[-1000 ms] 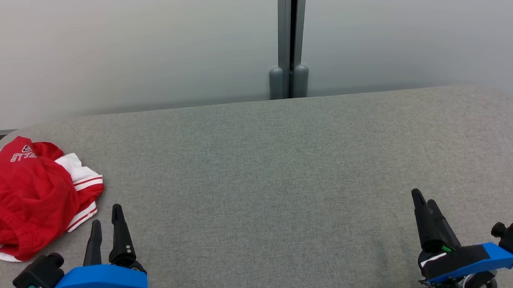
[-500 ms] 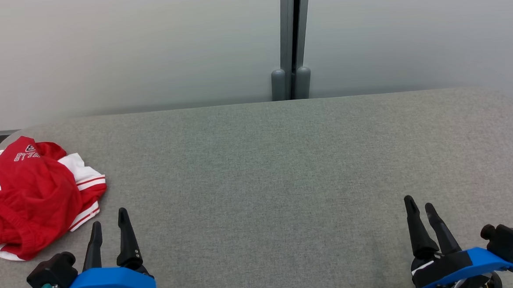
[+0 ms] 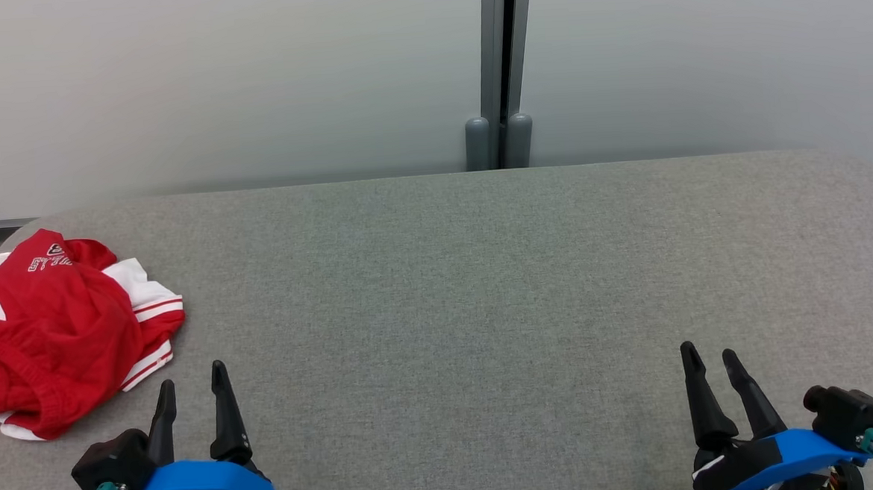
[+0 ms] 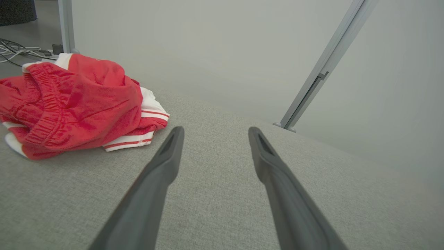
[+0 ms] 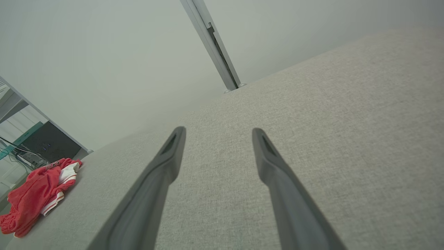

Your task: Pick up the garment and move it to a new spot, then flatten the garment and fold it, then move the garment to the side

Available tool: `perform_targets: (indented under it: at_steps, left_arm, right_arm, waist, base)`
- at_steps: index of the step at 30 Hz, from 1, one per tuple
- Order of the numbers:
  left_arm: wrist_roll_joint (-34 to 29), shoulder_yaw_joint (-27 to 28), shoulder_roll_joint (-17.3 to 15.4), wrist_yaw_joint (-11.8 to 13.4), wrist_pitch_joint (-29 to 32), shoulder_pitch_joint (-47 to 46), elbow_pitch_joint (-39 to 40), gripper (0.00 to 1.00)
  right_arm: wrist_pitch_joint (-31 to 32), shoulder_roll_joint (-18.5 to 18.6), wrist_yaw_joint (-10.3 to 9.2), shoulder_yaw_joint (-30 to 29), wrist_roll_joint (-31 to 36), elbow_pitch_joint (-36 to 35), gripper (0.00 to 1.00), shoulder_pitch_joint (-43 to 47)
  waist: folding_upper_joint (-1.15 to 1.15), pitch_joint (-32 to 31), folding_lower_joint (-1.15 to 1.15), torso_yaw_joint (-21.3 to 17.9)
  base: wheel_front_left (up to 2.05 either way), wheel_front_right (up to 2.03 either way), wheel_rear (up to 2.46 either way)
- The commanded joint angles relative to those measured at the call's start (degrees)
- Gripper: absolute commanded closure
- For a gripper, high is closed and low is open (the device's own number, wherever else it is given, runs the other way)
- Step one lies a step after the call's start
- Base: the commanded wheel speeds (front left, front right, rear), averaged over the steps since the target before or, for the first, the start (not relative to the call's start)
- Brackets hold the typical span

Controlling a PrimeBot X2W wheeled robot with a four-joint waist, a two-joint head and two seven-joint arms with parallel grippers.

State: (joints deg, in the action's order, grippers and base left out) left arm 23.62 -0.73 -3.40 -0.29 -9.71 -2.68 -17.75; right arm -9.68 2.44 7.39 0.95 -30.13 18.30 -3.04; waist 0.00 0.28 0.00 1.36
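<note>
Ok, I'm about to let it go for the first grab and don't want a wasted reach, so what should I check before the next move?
1. The left gripper is open and holds nothing: ok.
2. The right gripper is open and holds nothing: ok.
3. The garment lies crumpled at the left end of the table, apart from both grippers: ok.
4. Nothing lies between the left gripper and the garment: ok.
5. The middle of the table is bare, so it could serve as the new spot: ok.
6. No part of the garment hangs over the table's left edge: cannot tell, because the head view cuts it off there.
</note>
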Motion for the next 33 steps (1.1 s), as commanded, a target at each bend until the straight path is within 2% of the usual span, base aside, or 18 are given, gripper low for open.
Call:
perform_targets:
  at_steps: [1, 33]
  left_arm:
    - [-1.9, -0.2, -0.5, 0.4, -0.7, -1.1, 0.0, 0.00]
    - [-15.9, -1.1, -0.9, 3.1, -4.3, -1.1, -3.1, 0.00]
  right_arm:
    - [-0.7, 0.5, 0.12, -0.1, 2.0, 0.2, 0.00, -0.5]
    - [-4.4, 0.6, 0.15, 0.7, 17.1, 3.8, 0.00, -1.4]
  waist:
    - [0.00, 0.0, 0.00, 0.0]
    - [0.00, -0.2, 0.00, 0.3]
  base:
    - [0.00, 0.00, 0.00]
    - [0.00, 0.00, 0.00]
